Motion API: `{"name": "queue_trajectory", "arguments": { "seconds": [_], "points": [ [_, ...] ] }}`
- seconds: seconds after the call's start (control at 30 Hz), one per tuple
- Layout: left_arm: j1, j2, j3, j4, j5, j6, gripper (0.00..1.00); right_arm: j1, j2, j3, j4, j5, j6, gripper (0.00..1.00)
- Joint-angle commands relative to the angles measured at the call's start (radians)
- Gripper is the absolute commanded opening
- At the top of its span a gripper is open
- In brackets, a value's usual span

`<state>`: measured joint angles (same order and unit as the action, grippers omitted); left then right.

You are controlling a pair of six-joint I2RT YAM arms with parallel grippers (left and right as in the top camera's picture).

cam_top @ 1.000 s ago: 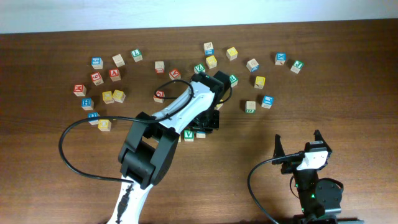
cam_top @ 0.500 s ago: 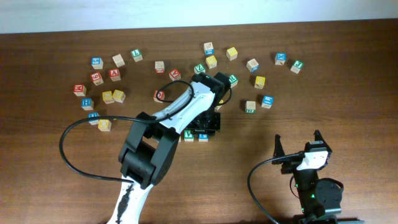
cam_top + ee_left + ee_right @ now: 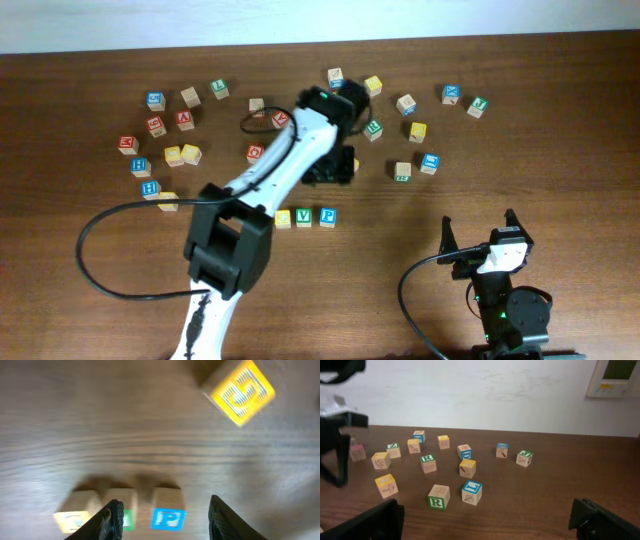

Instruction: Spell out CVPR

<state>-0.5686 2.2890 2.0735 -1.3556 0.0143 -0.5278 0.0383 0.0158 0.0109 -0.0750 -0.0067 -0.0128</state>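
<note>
Three blocks stand in a row at the table's front middle: a yellow block point(image 3: 283, 217), a green V block point(image 3: 303, 216) and a blue P block point(image 3: 327, 215). The left wrist view shows the same row, with the yellow block point(image 3: 74, 521) blurred, the green one point(image 3: 127, 520) partly hidden by a finger, and the P block point(image 3: 168, 519). My left gripper point(image 3: 330, 173) point(image 3: 165, 512) is open and empty, above and behind the row. A green R block point(image 3: 438, 496) point(image 3: 402, 172) lies right of the left gripper. My right gripper point(image 3: 480, 240) point(image 3: 487, 532) is open and empty at the front right.
Many loose letter blocks are scattered across the far half of the table, among them a second green R block point(image 3: 428, 462), a blue block point(image 3: 471, 492) and a yellow block point(image 3: 242, 391) near the left gripper. The left arm's cable point(image 3: 110, 250) loops over the front left.
My left gripper has opened off the blue P block, leaving it at the right end of the row, and has risen and pulled back toward the far side. The right arm has not moved.
</note>
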Motion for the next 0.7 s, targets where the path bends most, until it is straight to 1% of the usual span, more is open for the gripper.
{"name": "queue_trajectory", "arguments": {
  "seconds": [0.0, 0.07, 0.1, 0.17, 0.2, 0.27, 0.3, 0.33, 0.43, 0.5, 0.57, 0.6, 0.63, 0.67],
  "points": [
    [0.112, -0.018, 0.131, -0.061, -0.065, 0.035, 0.48, 0.006, -0.008, -0.005, -0.006, 0.008, -0.006, 0.98],
    [0.209, -0.018, 0.174, -0.071, -0.065, 0.054, 0.52, 0.006, -0.008, -0.005, -0.006, 0.008, -0.006, 0.98],
    [0.276, -0.017, 0.172, -0.067, -0.064, 0.054, 0.52, 0.006, -0.008, -0.005, -0.006, 0.008, -0.006, 0.98],
    [0.349, -0.017, 0.171, -0.038, -0.063, 0.054, 0.53, 0.006, -0.008, -0.005, -0.006, 0.008, -0.006, 0.98],
    [0.371, -0.017, 0.17, -0.011, -0.063, 0.054, 0.52, 0.006, -0.008, -0.005, -0.006, 0.008, -0.006, 0.98],
    [0.382, -0.015, 0.169, 0.077, -0.063, 0.054, 0.56, 0.006, -0.008, -0.005, -0.006, 0.008, -0.006, 0.98],
    [0.374, -0.015, 0.169, 0.102, -0.063, 0.054, 0.58, 0.006, -0.008, -0.005, -0.006, 0.008, -0.006, 0.98],
    [0.361, -0.015, 0.163, 0.119, -0.063, 0.054, 0.63, 0.006, -0.008, -0.005, -0.006, 0.008, -0.006, 0.98],
    [0.29, -0.014, 0.14, 0.145, -0.052, 0.063, 0.62, 0.006, -0.008, -0.005, -0.006, 0.008, -0.006, 0.99],
    [0.225, -0.013, 0.136, 0.151, -0.053, 0.108, 0.65, 0.006, -0.008, -0.005, -0.006, 0.008, -0.006, 0.98],
    [0.148, -0.013, 0.137, 0.182, -0.056, 0.107, 0.9, 0.006, -0.008, -0.005, -0.006, 0.008, -0.006, 0.98],
    [0.108, -0.013, 0.136, 0.22, -0.056, 0.106, 0.89, 0.006, -0.008, -0.005, -0.006, 0.008, -0.006, 0.98],
    [0.08, -0.013, 0.136, 0.254, -0.056, 0.09, 0.85, 0.006, -0.008, -0.005, -0.006, 0.008, -0.006, 0.98],
    [0.039, -0.013, 0.136, 0.316, -0.057, 0.064, 0.85, 0.006, -0.008, -0.005, -0.006, 0.008, -0.006, 0.98]
  ]
}}
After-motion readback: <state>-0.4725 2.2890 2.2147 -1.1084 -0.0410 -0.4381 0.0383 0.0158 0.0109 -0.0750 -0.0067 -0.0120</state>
